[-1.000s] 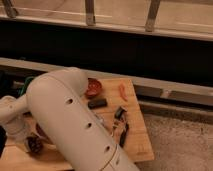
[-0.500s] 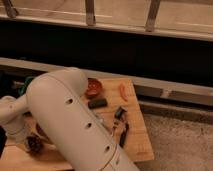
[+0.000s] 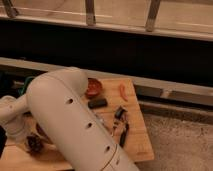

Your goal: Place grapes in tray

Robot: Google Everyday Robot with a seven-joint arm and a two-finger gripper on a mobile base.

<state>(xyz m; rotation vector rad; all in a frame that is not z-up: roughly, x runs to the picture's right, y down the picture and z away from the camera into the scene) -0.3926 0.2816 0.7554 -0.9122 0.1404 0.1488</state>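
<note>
Currently, table: light wooden top filling the lower half of the view. Clock directions below are read from its middle, with twelve toward the dark wall behind.
arm: thick white link with a row of small holes. It runs from six o'clock up to a rounded elbow at about eleven and covers much of the table's left half. A slimmer white link carries on from the elbow toward nine o'clock.
gripper: low at about eight o'clock, at the end of the slimmer link, close over the wood. It is closed. It merges with a dark clump, so whether it grips anything cannot be told.
grapes: dark reddish clump at eight o'clock, touching or just beside the gripper, well apart from the visible bit of the tray.
tray: only a green sliver of rim shows, at ten o'clock behind the elbow. The arm hides the rest.
small red-brown bowl: twelve o'clock, near the far edge, just beside the elbow.
black block: flat and rectangular, just on the near side of the bowl.
orange-red strip: one o'clock, near the far edge, apart from the bowl.
dark small items: three to four o'clock; what they are cannot be told.
floor: speckled grey, beyond the table at three o'clock.
</note>
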